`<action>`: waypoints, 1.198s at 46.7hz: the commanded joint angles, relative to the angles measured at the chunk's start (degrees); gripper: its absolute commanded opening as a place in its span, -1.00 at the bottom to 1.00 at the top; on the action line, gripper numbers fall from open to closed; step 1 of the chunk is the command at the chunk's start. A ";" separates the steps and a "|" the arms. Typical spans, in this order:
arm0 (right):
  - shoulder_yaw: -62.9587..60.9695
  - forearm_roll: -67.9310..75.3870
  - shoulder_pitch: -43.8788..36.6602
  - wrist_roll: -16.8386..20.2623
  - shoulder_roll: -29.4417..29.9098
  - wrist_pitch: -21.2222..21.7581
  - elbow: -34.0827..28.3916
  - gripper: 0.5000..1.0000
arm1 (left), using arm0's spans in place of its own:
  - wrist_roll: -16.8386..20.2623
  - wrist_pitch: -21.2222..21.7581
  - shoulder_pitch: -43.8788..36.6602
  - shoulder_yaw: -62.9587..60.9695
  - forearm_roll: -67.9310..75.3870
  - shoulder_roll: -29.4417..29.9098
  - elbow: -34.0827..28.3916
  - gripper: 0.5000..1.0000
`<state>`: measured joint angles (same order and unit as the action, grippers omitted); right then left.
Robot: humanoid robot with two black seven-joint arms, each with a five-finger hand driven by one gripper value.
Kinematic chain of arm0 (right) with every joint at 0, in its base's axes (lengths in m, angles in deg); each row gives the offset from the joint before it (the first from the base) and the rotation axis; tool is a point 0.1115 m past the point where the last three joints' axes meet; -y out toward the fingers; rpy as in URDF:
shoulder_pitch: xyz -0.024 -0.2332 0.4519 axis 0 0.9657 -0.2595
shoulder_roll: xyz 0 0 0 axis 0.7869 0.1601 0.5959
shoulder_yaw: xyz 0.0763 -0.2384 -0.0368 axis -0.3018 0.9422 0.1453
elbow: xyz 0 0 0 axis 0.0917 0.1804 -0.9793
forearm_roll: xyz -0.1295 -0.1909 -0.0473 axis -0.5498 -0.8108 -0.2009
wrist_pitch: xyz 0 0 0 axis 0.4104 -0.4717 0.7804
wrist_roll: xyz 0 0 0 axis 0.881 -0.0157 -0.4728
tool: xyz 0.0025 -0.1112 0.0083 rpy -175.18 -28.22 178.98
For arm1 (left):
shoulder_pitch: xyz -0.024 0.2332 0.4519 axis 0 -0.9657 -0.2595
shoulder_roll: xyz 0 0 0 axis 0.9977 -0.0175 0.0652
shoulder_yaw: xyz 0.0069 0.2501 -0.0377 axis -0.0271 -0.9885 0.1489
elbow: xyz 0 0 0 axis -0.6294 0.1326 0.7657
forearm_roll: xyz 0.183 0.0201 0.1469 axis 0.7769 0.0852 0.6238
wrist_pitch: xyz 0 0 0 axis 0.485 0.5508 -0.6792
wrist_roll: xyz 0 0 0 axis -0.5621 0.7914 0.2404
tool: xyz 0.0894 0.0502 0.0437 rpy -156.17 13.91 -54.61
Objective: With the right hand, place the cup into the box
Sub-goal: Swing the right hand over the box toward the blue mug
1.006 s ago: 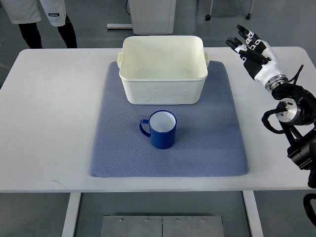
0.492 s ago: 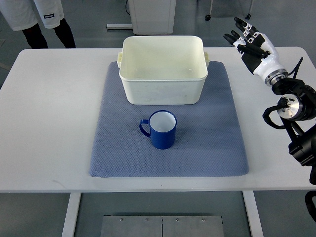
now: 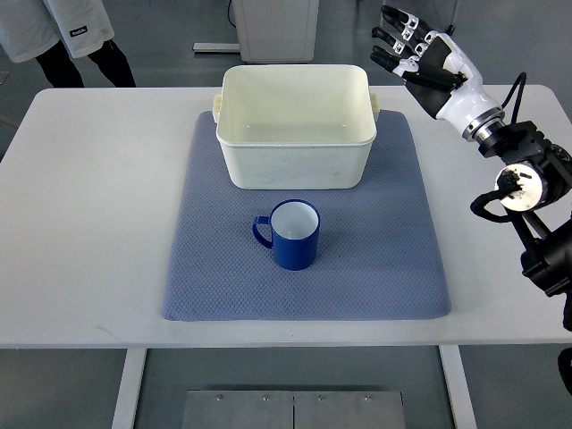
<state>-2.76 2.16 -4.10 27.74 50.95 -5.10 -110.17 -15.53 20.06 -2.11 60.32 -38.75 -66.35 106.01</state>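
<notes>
One blue cup [image 3: 293,234] stands upright on the near half of a blue-grey mat [image 3: 307,277], its handle pointing left and its white inside showing nothing in it. Just beyond the cup, on the far half of the same mat, sits a cream box [image 3: 294,127] with a small lug on each end wall; its open interior looks bare, with only the pale floor showing. Cup and box are near each other but apart, a strip of mat between them. The mat lies in the middle of a white table [image 3: 89,223].

At the far right, the right hand [image 3: 417,59] hangs in the air off the box's far right corner, fingers [image 3: 393,37] spread apart and pointing left, gripping nothing. Its white forearm and dark joints run down toward the picture's right edge. The hand is well apart from the cup.

Beyond the table's far left corner, a person's legs [image 3: 85,64] in dark leggings and pale shorts show.
</notes>
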 commanded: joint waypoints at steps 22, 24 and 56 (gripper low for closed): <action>5.82 -7.90 0.19 0.35 -0.86 6.61 -8.31 0.99 | 0.00 -0.01 0.00 0.01 0.00 0.00 -0.01 1.00; 6.52 -8.43 0.19 0.26 -0.95 6.61 -8.66 0.99 | 0.00 -0.01 0.00 0.01 0.00 0.00 -0.01 1.00; 16.54 -14.06 0.45 -0.97 -1.30 6.52 -10.34 0.99 | 0.00 -0.01 0.00 0.01 0.00 0.00 -0.01 1.00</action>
<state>13.00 -11.41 -3.66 27.21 49.56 1.43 -120.51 -15.53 20.05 -2.11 60.33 -38.75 -66.35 106.00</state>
